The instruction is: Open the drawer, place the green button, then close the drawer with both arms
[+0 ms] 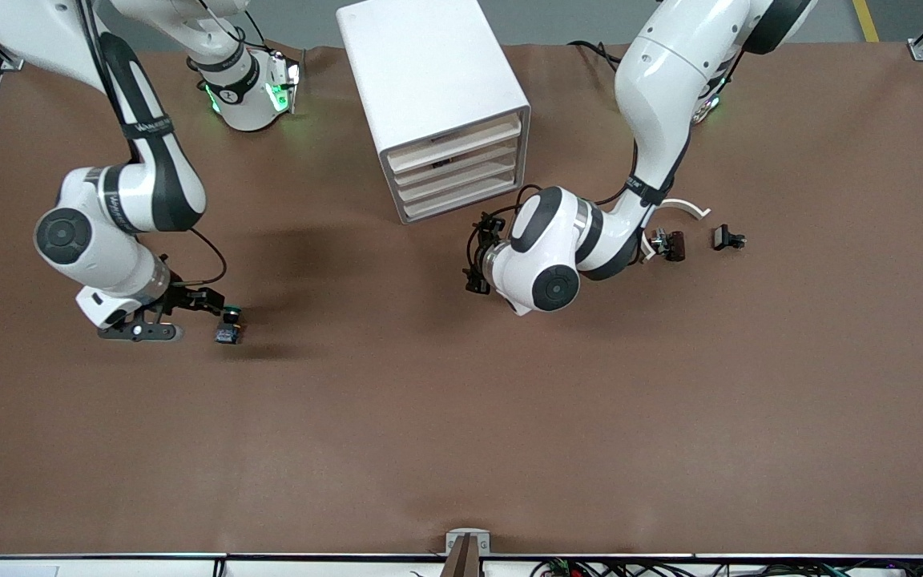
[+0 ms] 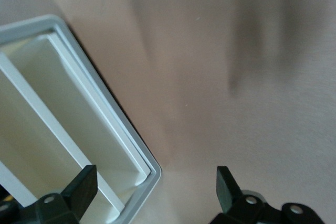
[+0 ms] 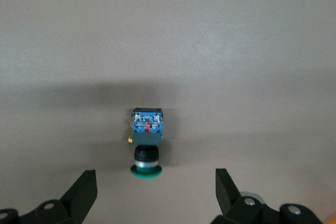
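**Both Grippers Poised, Button on the Table**

While the four drawers sit flush in the white cabinet [image 1: 437,96], both arms are held above the table and neither one grips a thing. Over at the right arm's end of the brown table [image 1: 461,417], the right gripper [image 1: 203,308] hovers just beside the button [image 1: 228,327], jaws spread wide. Look through the right wrist view and the button [image 3: 146,140] lies on its side, green cap pointing toward the gripper, bluish-grey base away from it, black barrel in between, framed by the two black fingers [image 3: 81,192] but touched by neither.

Now the left gripper [image 1: 479,256]: it hovers just beside the cabinet's lower front corner, the one toward the left arm's end, jaws apart as well. The left wrist view shows the cabinet's grey-white frame [image 2: 126,156] and cream drawer fronts [image 2: 68,108] close up, one finger [image 2: 81,187] in front of the drawers and the other off to the side over bare table.

Toward the left arm's end lie a curved white piece [image 1: 686,207], a brown clip-like part [image 1: 670,243] and a black clip-like part [image 1: 727,237].
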### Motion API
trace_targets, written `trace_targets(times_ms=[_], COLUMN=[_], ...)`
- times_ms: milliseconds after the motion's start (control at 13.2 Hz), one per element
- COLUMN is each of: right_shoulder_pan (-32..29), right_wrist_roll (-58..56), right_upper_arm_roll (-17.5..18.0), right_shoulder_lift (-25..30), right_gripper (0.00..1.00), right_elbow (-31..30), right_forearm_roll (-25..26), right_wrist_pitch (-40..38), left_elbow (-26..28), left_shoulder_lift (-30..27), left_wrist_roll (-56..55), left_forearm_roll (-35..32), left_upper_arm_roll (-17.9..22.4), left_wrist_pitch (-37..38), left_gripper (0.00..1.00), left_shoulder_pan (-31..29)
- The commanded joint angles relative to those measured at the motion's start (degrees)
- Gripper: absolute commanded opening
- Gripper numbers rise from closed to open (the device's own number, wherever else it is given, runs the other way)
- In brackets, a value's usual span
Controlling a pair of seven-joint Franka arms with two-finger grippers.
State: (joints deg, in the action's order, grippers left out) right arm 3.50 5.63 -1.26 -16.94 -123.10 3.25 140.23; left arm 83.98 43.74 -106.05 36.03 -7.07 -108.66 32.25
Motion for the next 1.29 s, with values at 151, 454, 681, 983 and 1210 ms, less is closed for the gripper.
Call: trace_targets(times_ms=[151,454,681,983,1210], right_shoulder_pan=[0.5,0.6,0.6,0.5,0.5], right_wrist_roll=[0.7,0.5,-0.4,-0.3,-0.3], right_upper_arm_roll=[0.3,0.3,0.2,0.2,0.2], right_shoulder_lift=[-7.8,-12.1,-13.3,-13.8,-14.3], right_gripper=[1.0,1.0,1.0,0.46,0.19], right_elbow=[2.5,5.1,6.2,6.2,6.5], right_forearm_roll=[-3.3,-3.4,-3.4,-3.4,-3.4], right_wrist_pitch=[6.2,6.0,5.5,2.6,2.5], left_elbow=[-1.0,-1.0,-1.0,-1.0,-1.0], left_shoulder_lift=[2.6,3.0,5.6,8.2,9.0], left_wrist_roll=[-1.4,-0.3,-1.2,-2.8,-7.2], left_forearm_roll=[4.7,9.0,9.7,16.0,16.1], left_upper_arm_roll=[0.2,0.1,0.1,0.2,0.2], left_wrist_pitch=[6.3,12.2,12.2,12.5,14.6], left_gripper=[1.0,1.0,0.95,0.82,0.73], left_shoulder_pan=[1.0,0.7,0.8,0.0,-0.4])
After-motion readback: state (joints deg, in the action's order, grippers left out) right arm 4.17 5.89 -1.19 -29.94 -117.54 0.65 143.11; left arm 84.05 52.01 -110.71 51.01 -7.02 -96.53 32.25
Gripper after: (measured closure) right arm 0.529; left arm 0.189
